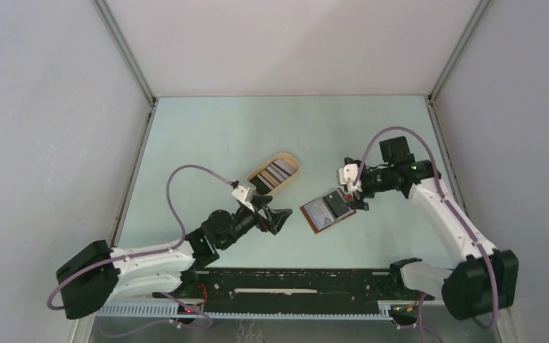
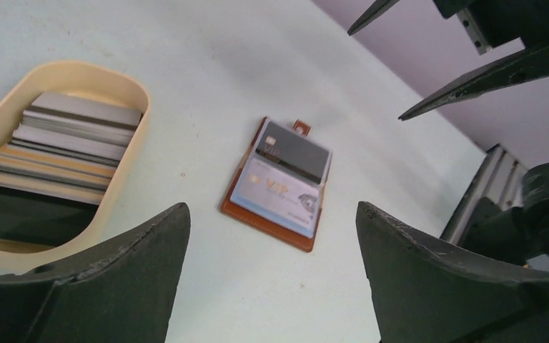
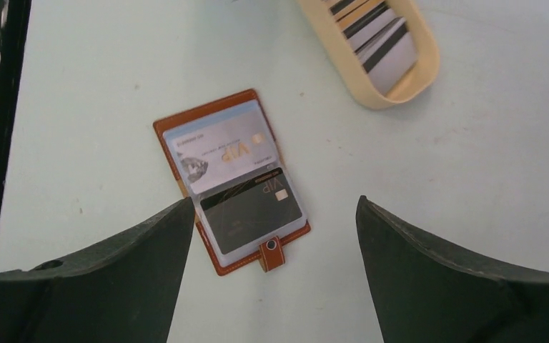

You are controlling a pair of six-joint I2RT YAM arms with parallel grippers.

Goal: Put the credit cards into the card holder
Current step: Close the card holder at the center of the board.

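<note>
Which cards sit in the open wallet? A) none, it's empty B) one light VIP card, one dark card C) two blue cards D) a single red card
B: the wallet lies open with a light VIP card and a dark card in its clear sleeves.

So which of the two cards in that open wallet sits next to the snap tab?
The dark grey card, right beside the snap tab; the pale silvery VIP card lies at the other end.

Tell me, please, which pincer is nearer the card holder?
Right. The right pincer hovers at the card holder's right edge; the left pincer sits apart to its left.
</note>
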